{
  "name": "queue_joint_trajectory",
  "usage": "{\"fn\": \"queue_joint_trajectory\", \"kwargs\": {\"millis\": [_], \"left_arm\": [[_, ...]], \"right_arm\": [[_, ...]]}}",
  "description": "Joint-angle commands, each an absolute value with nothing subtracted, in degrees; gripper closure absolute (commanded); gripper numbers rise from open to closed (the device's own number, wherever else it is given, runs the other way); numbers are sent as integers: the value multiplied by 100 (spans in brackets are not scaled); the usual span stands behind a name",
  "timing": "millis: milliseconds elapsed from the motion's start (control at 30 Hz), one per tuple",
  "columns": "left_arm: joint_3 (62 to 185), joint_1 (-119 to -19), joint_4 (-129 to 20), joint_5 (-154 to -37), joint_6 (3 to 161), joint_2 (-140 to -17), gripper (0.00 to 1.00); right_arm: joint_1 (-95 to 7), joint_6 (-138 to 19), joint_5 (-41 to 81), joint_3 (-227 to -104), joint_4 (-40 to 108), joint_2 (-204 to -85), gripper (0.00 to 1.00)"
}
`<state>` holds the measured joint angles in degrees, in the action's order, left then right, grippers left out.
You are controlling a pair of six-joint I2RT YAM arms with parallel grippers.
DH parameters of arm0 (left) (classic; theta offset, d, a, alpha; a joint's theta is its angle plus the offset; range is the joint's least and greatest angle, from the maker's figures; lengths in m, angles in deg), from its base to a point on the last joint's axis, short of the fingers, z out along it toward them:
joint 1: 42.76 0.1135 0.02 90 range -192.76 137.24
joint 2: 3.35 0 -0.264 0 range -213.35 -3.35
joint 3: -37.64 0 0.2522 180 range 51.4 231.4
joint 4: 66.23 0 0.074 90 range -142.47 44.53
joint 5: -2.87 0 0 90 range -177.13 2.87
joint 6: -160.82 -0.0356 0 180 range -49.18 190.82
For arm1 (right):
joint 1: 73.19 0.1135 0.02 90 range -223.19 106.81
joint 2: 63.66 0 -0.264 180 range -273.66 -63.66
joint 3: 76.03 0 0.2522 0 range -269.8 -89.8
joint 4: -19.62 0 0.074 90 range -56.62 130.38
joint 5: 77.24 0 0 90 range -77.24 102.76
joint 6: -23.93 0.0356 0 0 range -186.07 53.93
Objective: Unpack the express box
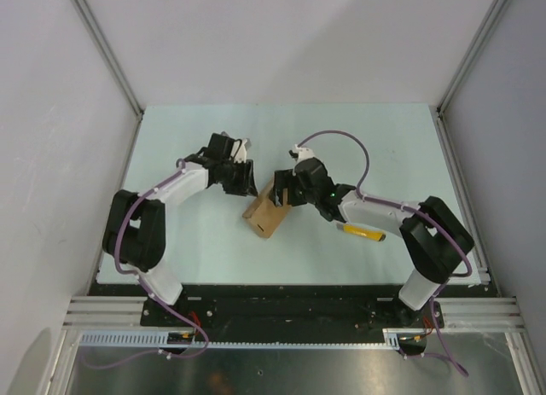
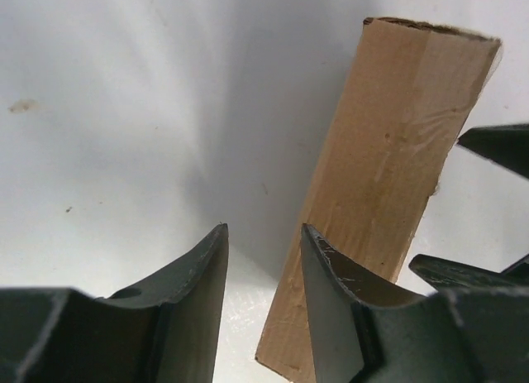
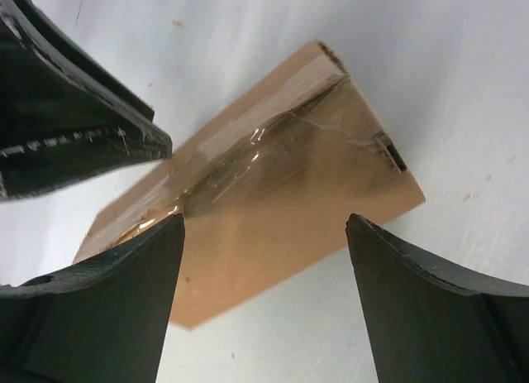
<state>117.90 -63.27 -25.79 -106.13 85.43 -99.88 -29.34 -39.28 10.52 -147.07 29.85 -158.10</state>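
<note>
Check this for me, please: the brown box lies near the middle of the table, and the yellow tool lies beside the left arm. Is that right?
Not quite. The top view shows the yellow tool lying beside the right arm, not the left one. The rest is correct: the brown box lies near the middle of the table.

I can read no text, label, brand or number anywhere, not even on the express box [image 3: 281, 209].
</note>
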Motion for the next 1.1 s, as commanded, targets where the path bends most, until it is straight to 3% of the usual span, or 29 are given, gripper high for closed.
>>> {"fn": "queue_joint_trajectory", "kwargs": {"millis": [0, 333, 500, 667, 833, 933, 1067], "left_arm": [[11653, -6227, -2531, -10286, 8840, -10100, 55], [11793, -5840, -2531, -9873, 9104, -9828, 50], [11960, -5691, -2540, -10617, 9200, -10090, 49], [12075, -5664, -2654, -11471, 9262, -10582, 53], [12031, -5664, -2751, -11630, 9341, -10750, 57], [11987, -5664, -2760, -11727, 9367, -10856, 69], [11855, -5673, -2769, -11789, 9446, -10830, 75]], "right_arm": [[-2855, -4312, 776, -15411, 3064, -16165, 15], [-2898, -4339, 178, -15800, 3750, -16061, 13], [-2916, -4348, 493, -15800, 4041, -16139, 15], [-2916, -4024, 1011, -15800, 4023, -16377, 17], [-2934, -3812, 1451, -15800, 3787, -16710, 27], [-2995, -3663, 1663, -15800, 3768, -16895, 34], [-3118, -3601, 1733, -15800, 3830, -17019, 42]]}}
